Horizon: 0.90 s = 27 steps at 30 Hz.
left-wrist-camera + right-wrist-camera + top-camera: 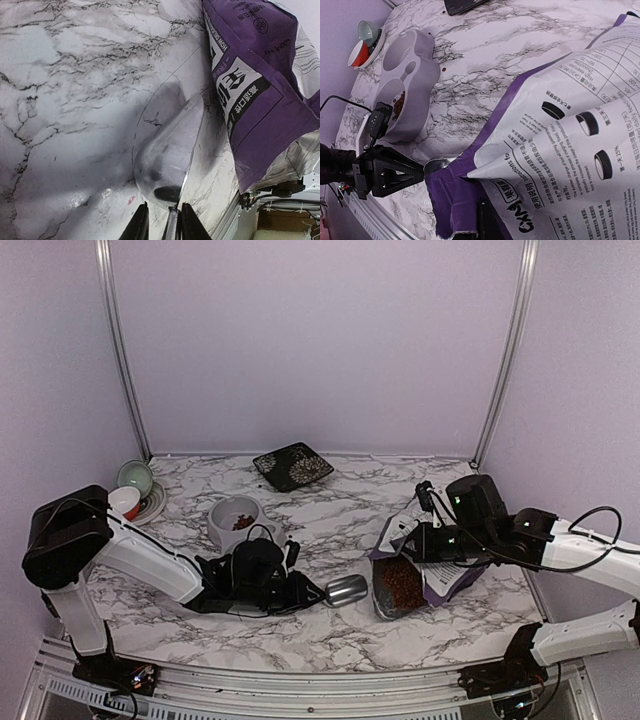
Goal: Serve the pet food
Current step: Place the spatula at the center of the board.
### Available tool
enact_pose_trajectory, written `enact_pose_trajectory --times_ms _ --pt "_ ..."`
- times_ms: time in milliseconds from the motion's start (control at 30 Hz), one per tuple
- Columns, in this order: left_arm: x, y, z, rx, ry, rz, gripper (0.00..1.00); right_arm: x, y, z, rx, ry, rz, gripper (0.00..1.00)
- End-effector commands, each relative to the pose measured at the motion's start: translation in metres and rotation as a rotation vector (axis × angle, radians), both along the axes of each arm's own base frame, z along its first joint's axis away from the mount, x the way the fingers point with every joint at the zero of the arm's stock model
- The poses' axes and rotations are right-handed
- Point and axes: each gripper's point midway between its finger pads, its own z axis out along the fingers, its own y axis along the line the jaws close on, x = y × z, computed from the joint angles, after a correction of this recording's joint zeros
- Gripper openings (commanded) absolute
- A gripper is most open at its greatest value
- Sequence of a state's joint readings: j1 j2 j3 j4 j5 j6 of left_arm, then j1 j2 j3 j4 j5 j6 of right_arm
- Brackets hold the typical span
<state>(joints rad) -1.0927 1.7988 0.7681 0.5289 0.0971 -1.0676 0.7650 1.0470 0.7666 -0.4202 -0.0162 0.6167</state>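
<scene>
The pet food (399, 586) is a reddish-brown heap in the open mouth of the purple-and-white bag (440, 575), which lies on the table. My right gripper (420, 540) is shut on the bag's upper edge; in the right wrist view one dark finger (487, 220) presses the bag (560, 150). My left gripper (312, 592) is partly open around the handle of the shiny metal scoop (346, 590), just left of the bag mouth. In the left wrist view the scoop (167, 155) hangs low over the table beside the bag (260, 90); no kibble shows in it.
The grey double bowl (235, 520) stands behind my left gripper with some kibble (243, 523) in one well; it also shows in the right wrist view (412, 60). A black patterned plate (293, 465) lies at the back. Stacked cups on a saucer (135, 490) stand far left.
</scene>
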Motion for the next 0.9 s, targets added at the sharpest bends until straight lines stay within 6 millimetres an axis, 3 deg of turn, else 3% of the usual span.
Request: enact_pose_trajectory --times_ms 0,133,367,600,867 --pt "-0.008 0.008 -0.015 0.031 0.026 -0.002 0.27 0.010 -0.009 0.014 0.013 -0.046 -0.064 0.00" --pt "-0.013 0.016 -0.022 0.045 0.035 0.002 0.30 0.010 -0.009 0.016 0.013 -0.046 -0.064 0.00" --pt "-0.015 0.023 -0.016 0.037 0.022 0.011 0.38 0.007 -0.003 0.026 0.010 -0.054 -0.012 0.00" --pt "-0.017 0.030 -0.012 0.035 0.009 0.012 0.46 0.002 -0.002 0.064 0.022 -0.094 0.025 0.00" --pt "-0.018 0.031 -0.005 0.025 -0.010 0.005 0.54 -0.019 0.016 0.114 0.049 -0.135 0.130 0.00"
